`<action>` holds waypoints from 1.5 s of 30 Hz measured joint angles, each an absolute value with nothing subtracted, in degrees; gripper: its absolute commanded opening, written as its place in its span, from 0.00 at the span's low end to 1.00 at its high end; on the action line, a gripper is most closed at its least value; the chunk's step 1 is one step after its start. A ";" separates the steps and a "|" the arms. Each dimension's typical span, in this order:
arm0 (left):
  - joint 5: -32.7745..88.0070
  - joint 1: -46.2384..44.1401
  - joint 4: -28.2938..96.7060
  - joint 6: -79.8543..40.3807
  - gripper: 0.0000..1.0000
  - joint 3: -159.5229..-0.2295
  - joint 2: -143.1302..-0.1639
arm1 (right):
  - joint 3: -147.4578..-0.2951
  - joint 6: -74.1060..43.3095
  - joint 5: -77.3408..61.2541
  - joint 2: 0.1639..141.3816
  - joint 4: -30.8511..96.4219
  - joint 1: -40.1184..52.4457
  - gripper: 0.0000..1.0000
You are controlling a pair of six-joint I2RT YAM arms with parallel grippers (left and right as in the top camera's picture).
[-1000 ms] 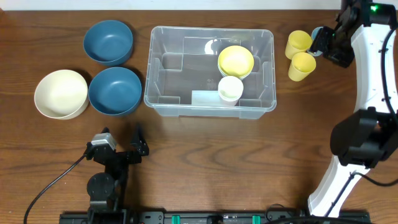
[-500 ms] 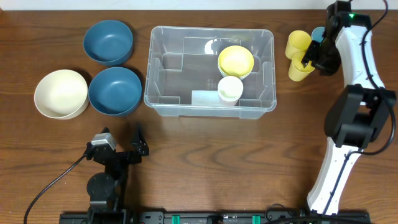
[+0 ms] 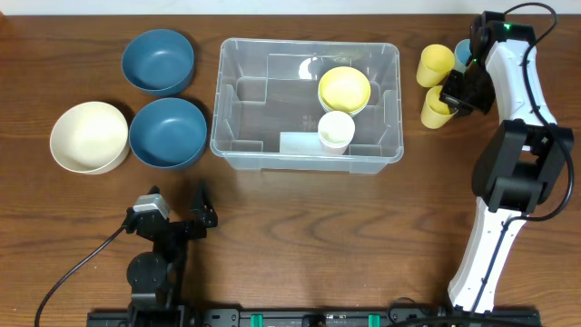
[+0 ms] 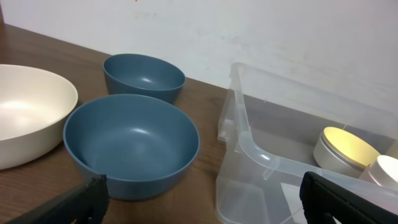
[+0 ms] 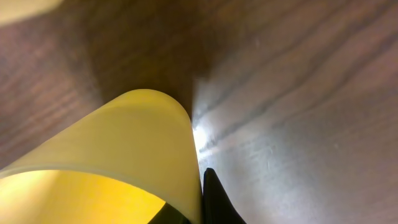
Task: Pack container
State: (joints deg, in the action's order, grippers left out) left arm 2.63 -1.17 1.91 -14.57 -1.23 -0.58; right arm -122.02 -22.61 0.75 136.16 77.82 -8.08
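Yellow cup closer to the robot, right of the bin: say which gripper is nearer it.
Right. The right gripper is pinching that yellow cup by its rim; the left gripper sits open far off, past the bin.

right arm (image 3: 519, 74): white, black joints | left arm (image 3: 160, 240): seemingly all black, cabled

Your brown wooden worktop (image 3: 300, 218) carries a large clear plastic rectangular container (image 3: 247, 113) at its middle. To its left sit a far dark blue round bowl (image 3: 158, 62), a near dark blue round bowl (image 3: 168, 132) and, just beside that one, a cream round bowl (image 3: 88, 136). To the container's right you have a yellow plastic cup (image 3: 435, 64) and a second yellow plastic cup (image 3: 434, 107), close together and well apart from the bowls.
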 measured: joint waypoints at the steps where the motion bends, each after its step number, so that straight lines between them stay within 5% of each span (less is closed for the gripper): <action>1: 2.63 -1.17 1.91 -14.57 0.98 -1.23 -0.58 | -122.02 -22.61 0.75 135.94 78.35 -8.08 0.01; 19: 2.63 -1.17 1.91 -14.57 0.98 -1.23 -0.58 | -121.71 -18.83 -7.77 111.74 80.90 -2.81 0.04; 33: 2.63 -1.17 1.91 -14.57 0.98 -1.23 -0.58 | -121.69 -18.33 -5.15 112.31 81.17 20.43 0.09; 45: 2.63 -1.17 1.91 -14.57 0.98 -1.23 -0.58 | -121.64 -19.92 -1.48 119.07 81.14 24.18 0.03</action>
State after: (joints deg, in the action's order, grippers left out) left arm 2.63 -1.17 1.91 -14.57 -1.23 -0.58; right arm -121.64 -19.92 -1.48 119.07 81.14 24.18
